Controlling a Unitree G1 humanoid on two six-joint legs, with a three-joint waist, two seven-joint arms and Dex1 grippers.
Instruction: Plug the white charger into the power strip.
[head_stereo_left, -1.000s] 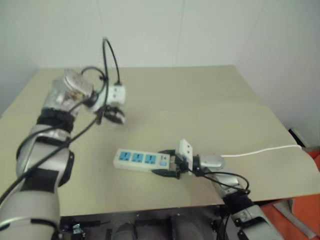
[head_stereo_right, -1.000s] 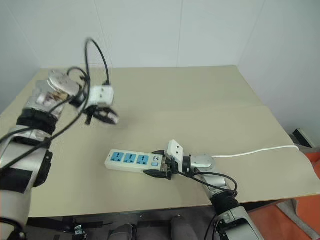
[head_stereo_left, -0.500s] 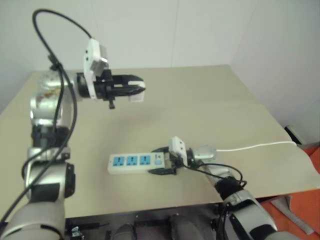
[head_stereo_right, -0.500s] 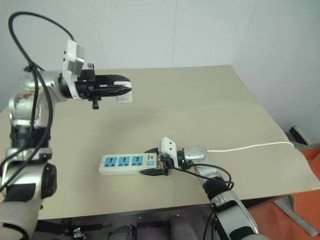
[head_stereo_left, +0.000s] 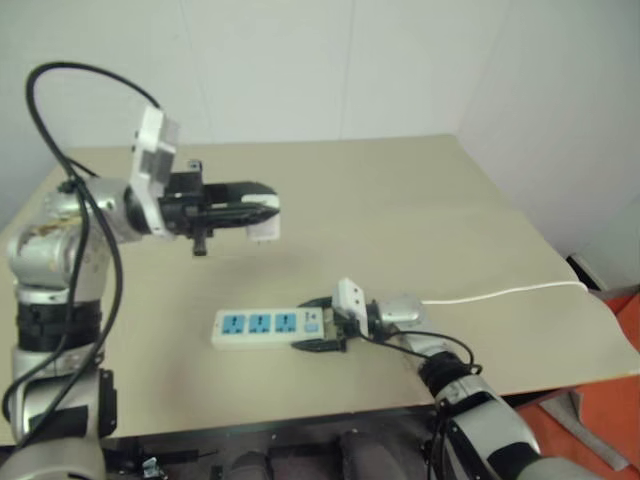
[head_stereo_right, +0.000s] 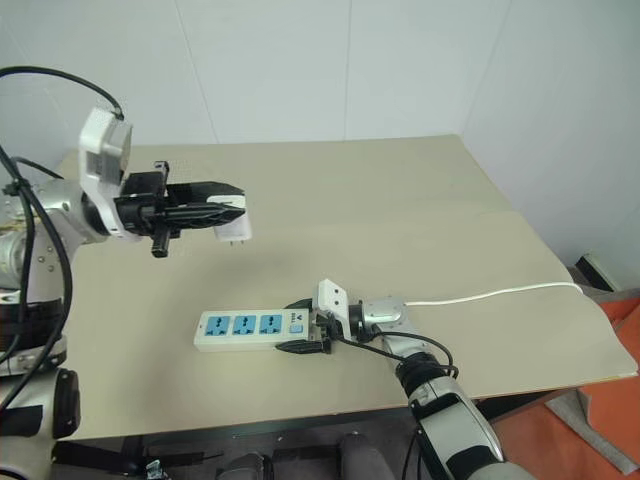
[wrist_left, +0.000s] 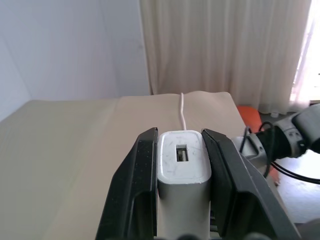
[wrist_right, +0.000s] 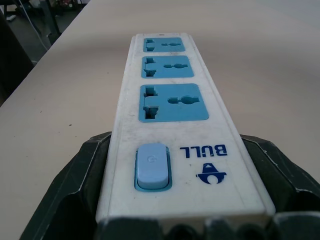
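Observation:
The white charger (wrist_left: 183, 162) hangs in the air over the left half of the table, with my left gripper (head_stereo_left: 262, 207) shut on it and pointing level towards the right. Its prongs point down at the tabletop. The power strip (head_stereo_left: 262, 325), a white bar with three blue sockets (wrist_right: 172, 102) and a small switch (wrist_right: 151, 165), lies flat near the table's front edge, below and to the right of the charger. My right gripper (head_stereo_left: 322, 331) is shut on its switch end, one black finger (wrist_right: 90, 165) against each long side.
The strip's thin white cable (head_stereo_left: 500, 293) runs right across the beige table (head_stereo_left: 400, 200) to its right edge. White walls stand close behind and to the right. An orange floor patch (head_stereo_left: 610, 420) lies beyond the front right corner.
My left gripper, still holding the charger, has swung up from pointing downward to level, then drawn back toward me. The right gripper has kept its hold on the strip.

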